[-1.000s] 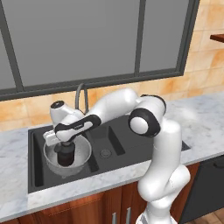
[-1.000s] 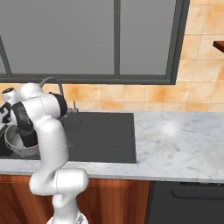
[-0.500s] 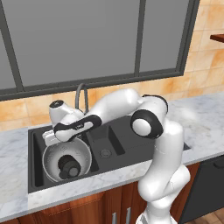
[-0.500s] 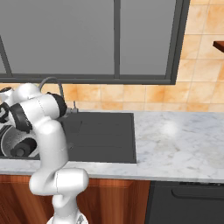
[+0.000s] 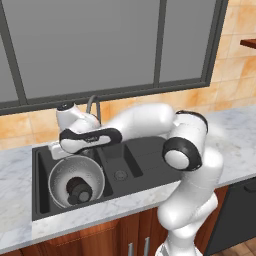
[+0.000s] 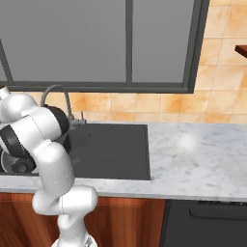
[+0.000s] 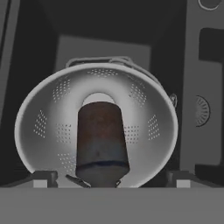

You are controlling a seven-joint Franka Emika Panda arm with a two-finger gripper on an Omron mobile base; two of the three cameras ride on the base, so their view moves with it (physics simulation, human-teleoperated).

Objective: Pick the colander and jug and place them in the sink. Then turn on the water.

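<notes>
The colander [image 5: 59, 176] is a wide perforated metal bowl sitting in the left basin of the black sink [image 5: 142, 152]. The dark jug [image 5: 79, 189] rests inside it, apparently tilted. In the hand view the jug [image 7: 101, 138] fills the middle of the colander [image 7: 37, 113]. My gripper [image 7: 111, 178] hangs just above them, open. Its fingertips [image 7: 41, 177] stand wide on either side of the jug, and nothing is held. My wrist [image 5: 85, 137] hovers over the colander's far rim. The colander [image 6: 8, 161] also peeks out behind my arm in the right base view. Water is out of view.
A grey gooseneck faucet [image 5: 93, 104] rises behind the sink, just beyond my wrist, also seen as faucet [image 6: 57, 91]. The sink's right basin [image 6: 113, 144] has a round drain [image 5: 120, 175]. Marble counter [image 6: 193, 154] runs to the right. A window is above.
The gripper has opened and let go of the jug, which stays in the colander. The hand has risen out of the bowl to above its rim.
</notes>
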